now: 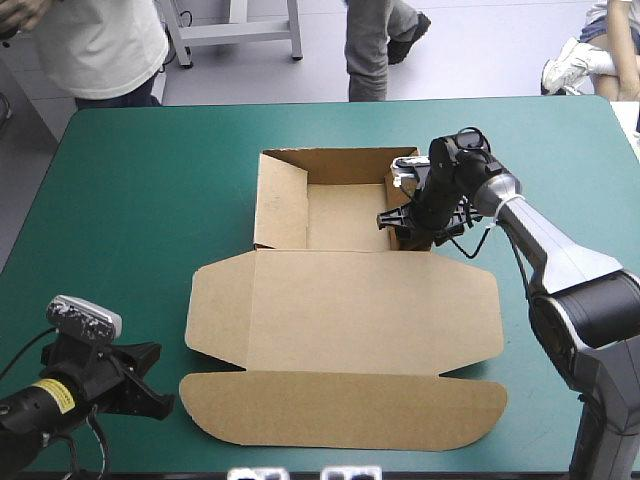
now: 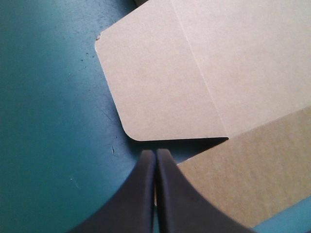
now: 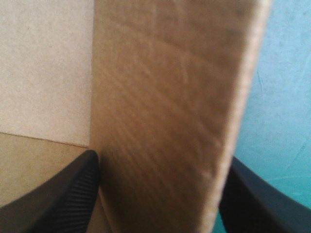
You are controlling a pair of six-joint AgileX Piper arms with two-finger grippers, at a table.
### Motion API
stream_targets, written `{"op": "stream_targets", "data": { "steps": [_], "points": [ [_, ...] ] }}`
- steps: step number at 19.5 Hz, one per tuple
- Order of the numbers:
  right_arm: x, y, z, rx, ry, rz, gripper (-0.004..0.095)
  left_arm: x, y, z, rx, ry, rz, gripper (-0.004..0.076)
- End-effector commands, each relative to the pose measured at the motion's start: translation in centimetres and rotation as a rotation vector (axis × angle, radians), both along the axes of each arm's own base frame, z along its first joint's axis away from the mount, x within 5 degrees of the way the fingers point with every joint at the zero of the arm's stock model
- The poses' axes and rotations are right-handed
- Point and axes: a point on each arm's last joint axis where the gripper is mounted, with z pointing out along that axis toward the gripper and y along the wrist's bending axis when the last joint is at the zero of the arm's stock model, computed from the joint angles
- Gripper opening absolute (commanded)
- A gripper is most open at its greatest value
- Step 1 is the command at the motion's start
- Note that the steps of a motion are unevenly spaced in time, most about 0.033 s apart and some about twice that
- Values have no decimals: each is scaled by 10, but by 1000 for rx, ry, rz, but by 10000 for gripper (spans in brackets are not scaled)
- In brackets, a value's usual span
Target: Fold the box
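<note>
Box (image 1: 340, 300), brown cut board, on teal-green table (image 1: 130, 200): far walls raised, lid flat. Right gripper (image 1: 405, 225) closing around right wall; left gripper (image 2: 155, 154) pressed together, near-left corner.

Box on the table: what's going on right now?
The right gripper is closing around the right wall of the brown box, one finger on each side. The left wall and far wall are up; the lid lies flat toward the near edge. The left gripper is shut and empty, beside the lid's left edge above the teal-green table.
</note>
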Motion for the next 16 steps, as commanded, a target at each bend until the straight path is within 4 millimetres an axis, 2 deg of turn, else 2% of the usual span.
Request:
{"op": "stream_targets", "data": {
  "steps": [1,5,6,8,11,12,15,16],
  "points": [
    [-6,-3,27,22,-68,26,383,-2,1,-6,-68,-143,12,-8],
    [-8,-5,27,-2,-43,64,-1,-9,4,-22,-102,-191,18,-8],
    [-8,-5,29,-2,-43,65,-16,-10,4,-24,-102,-191,19,-8],
    [-7,-3,51,29,-104,64,-20,-10,4,-31,-100,-179,19,-8],
    [-11,-12,112,56,-300,74,-20,-10,4,-36,-101,-168,19,-8],
    [-17,-24,140,62,-390,52,-20,-9,3,-37,-104,-168,20,-8],
    [-39,-82,207,3,-611,-80,-20,-8,3,-34,-115,-194,24,-8],
    [-50,-110,224,-41,-668,-143,-20,-8,3,-34,-121,-204,25,-8]
  ]
}}
